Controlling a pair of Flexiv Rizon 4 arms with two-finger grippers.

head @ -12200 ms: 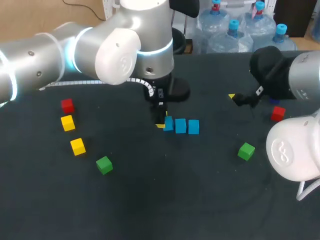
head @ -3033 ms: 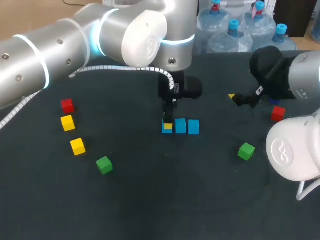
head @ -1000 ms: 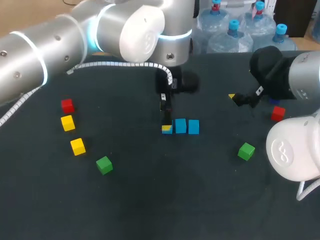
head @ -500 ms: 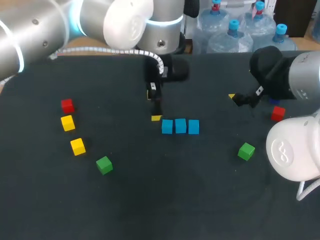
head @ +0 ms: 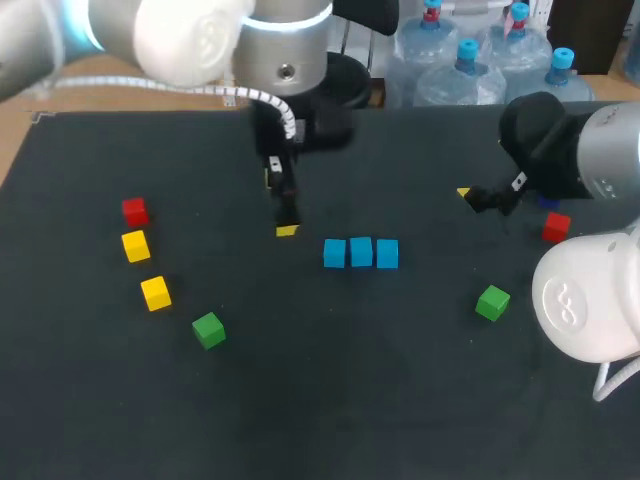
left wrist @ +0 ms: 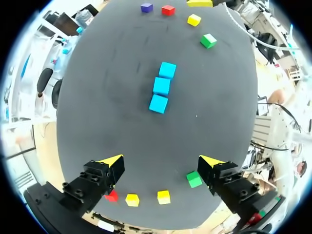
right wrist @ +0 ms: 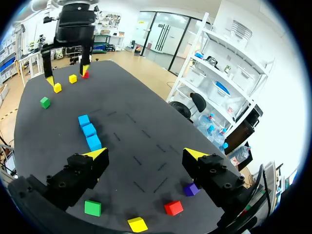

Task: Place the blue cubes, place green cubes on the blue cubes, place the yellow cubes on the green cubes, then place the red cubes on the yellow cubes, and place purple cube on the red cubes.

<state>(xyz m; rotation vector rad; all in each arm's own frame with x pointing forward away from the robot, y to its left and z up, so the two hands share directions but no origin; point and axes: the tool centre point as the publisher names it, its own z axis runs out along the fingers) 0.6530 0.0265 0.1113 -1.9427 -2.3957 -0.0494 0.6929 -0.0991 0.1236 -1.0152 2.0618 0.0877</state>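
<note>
Three blue cubes (head: 361, 252) lie in a close row mid-table; in the left wrist view the blue cubes (left wrist: 161, 86) are well ahead of the fingers. My left gripper (head: 283, 222) hangs open and empty above the mat, left of and slightly behind the row; in its own view the left gripper (left wrist: 161, 161) holds nothing. At the left lie a green cube (head: 208, 329), two yellow cubes (head: 155, 292) and a red cube (head: 134, 210). My right gripper (head: 470, 195) is open and empty at the right; the right gripper (right wrist: 146, 153) has a purple cube (right wrist: 191, 189), red cube (right wrist: 173, 207), yellow cube (right wrist: 137, 224) and green cube (right wrist: 92, 207) beneath it.
The dark mat (head: 350, 390) covers the table. A second green cube (head: 492, 302) and a second red cube (head: 556, 227) lie at the right. My right arm's white housing (head: 585, 300) overhangs the middle of the right side.
My left gripper has risen off the left end of the blue row and moved left and back, now fully open. The blue cubes and the right arm have not moved.
</note>
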